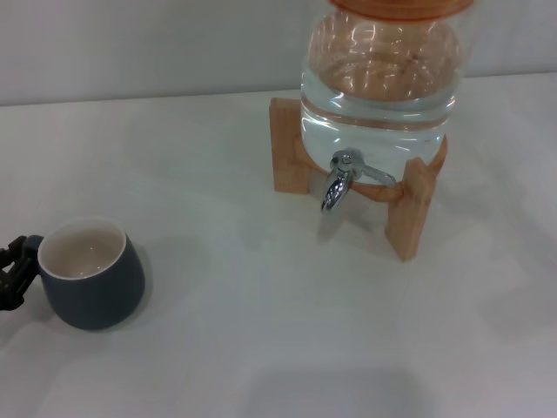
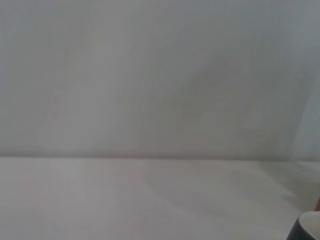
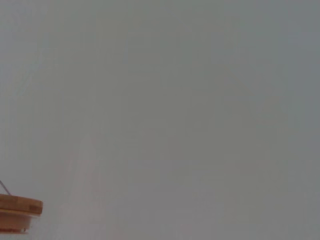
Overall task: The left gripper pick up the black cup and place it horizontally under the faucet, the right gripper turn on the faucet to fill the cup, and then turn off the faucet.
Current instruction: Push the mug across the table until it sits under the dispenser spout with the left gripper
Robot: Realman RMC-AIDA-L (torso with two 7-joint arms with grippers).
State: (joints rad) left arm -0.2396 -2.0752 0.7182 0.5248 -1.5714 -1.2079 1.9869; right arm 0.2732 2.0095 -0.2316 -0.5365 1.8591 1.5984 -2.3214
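The black cup (image 1: 91, 274) stands upright on the white table at the front left, its cream inside showing. My left gripper (image 1: 10, 272) pokes in at the left edge of the head view, right against the cup's left side where the handle is; the top of the handle shows. A sliver of the cup's rim (image 2: 307, 227) shows in the left wrist view. The chrome faucet (image 1: 339, 183) sticks out of the glass water jar (image 1: 379, 78), with its spout pointing down over bare table. My right gripper is out of view.
The jar rests on a wooden stand (image 1: 411, 213) at the back right, far from the cup. White table (image 1: 244, 331) lies between them. The right wrist view shows only a wooden lid edge (image 3: 17, 212) against a grey wall.
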